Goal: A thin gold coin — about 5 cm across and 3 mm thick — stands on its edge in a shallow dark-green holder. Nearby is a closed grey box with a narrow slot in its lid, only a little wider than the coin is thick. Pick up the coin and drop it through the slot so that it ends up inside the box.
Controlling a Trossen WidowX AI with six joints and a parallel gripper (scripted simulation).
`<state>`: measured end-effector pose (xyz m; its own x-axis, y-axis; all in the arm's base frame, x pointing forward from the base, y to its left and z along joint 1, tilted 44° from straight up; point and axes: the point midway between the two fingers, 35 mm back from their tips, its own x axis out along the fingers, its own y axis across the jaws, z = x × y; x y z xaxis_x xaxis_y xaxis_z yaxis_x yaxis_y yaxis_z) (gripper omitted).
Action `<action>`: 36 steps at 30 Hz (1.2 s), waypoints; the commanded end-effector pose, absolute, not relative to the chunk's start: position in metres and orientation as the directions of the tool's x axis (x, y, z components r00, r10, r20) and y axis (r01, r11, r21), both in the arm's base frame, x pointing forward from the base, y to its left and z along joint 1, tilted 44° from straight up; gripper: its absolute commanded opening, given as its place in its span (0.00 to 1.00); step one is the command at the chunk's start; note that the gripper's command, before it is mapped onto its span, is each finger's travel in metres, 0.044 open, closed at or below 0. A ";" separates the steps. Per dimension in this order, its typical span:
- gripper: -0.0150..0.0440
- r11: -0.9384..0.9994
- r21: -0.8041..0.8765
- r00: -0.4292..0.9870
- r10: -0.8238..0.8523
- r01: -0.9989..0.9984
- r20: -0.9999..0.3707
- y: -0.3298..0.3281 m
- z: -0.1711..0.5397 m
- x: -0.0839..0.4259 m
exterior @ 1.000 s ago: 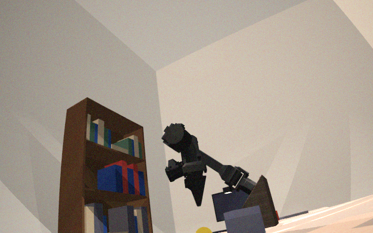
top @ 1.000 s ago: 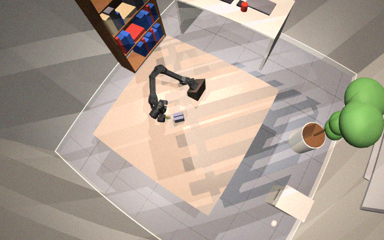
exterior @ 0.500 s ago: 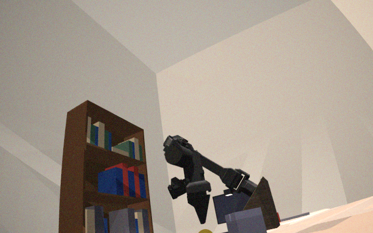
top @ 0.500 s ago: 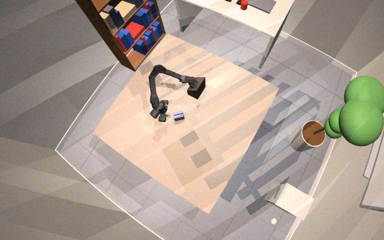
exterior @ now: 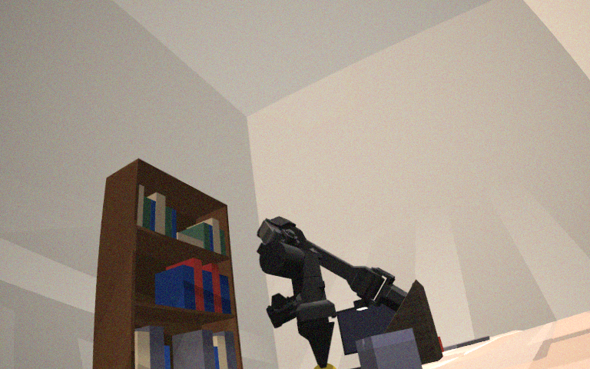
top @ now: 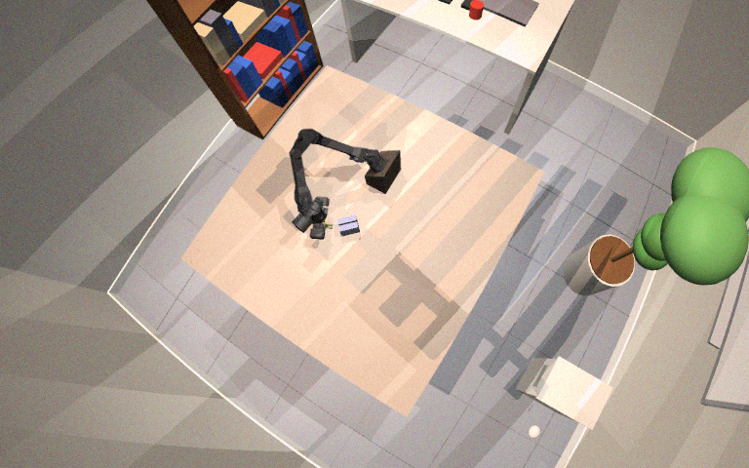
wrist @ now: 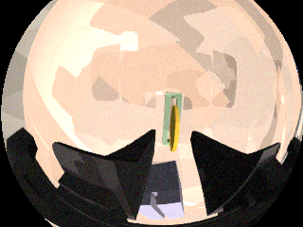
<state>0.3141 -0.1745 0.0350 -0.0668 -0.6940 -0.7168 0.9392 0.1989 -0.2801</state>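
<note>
- One thin gold coin (wrist: 174,127), on edge in one shallow dark-green holder (wrist: 169,120), with one closed grey slotted box (top: 348,224) just beside on the pale wooden floor panel (top: 442,220).
- One black parallel-jaw gripper (wrist: 173,151), pointed straight down over the coin; partly spread, pinching nothing, jaws standing to either side of an open gap.
- In the wrist view, coin just ahead of the fingertips and centred on that gap, thin edge up, long axis running fore-and-aft along the gap; flat faces turned toward the two dark fingers.
- In the exterior view, finger tips just above the coin's rounded top (exterior: 324,366); contact not apparent, though the bottom edge of the view cuts most of the coin off.
- Judged next: a straight descent so the faces land between the pads, then a squeeze; little sideways correction needed, since gap and coin already line up.
- Single arm only, so no question of which is nearer.
- Box slot seen as a dark line across the lid in the top view.
</note>
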 end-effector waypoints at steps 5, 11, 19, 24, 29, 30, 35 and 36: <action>0.53 0.203 -0.287 -0.070 -0.693 0.936 -0.717 -0.183 0.024 0.312; 0.53 0.202 -0.287 -0.070 -0.694 0.936 -0.716 -0.190 0.018 0.311; 0.44 0.202 -0.288 -0.070 -0.695 0.936 -0.715 -0.195 0.013 0.310; 0.25 0.202 -0.288 -0.070 -0.695 0.936 -0.715 -0.195 0.013 0.310; 0.25 0.202 -0.288 -0.070 -0.695 0.936 -0.715 -0.195 0.013 0.310; 0.25 0.202 -0.288 -0.070 -0.695 0.936 -0.715 -0.195 0.013 0.310; 0.25 0.202 -0.287 -0.070 -0.695 0.936 -0.716 -0.194 0.014 0.310; 0.25 0.202 -0.287 -0.070 -0.695 0.936 -0.716 -0.192 0.015 0.311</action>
<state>0.3096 -0.1949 0.0136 -0.0710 -0.6966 -0.7139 0.9378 0.1972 -0.2857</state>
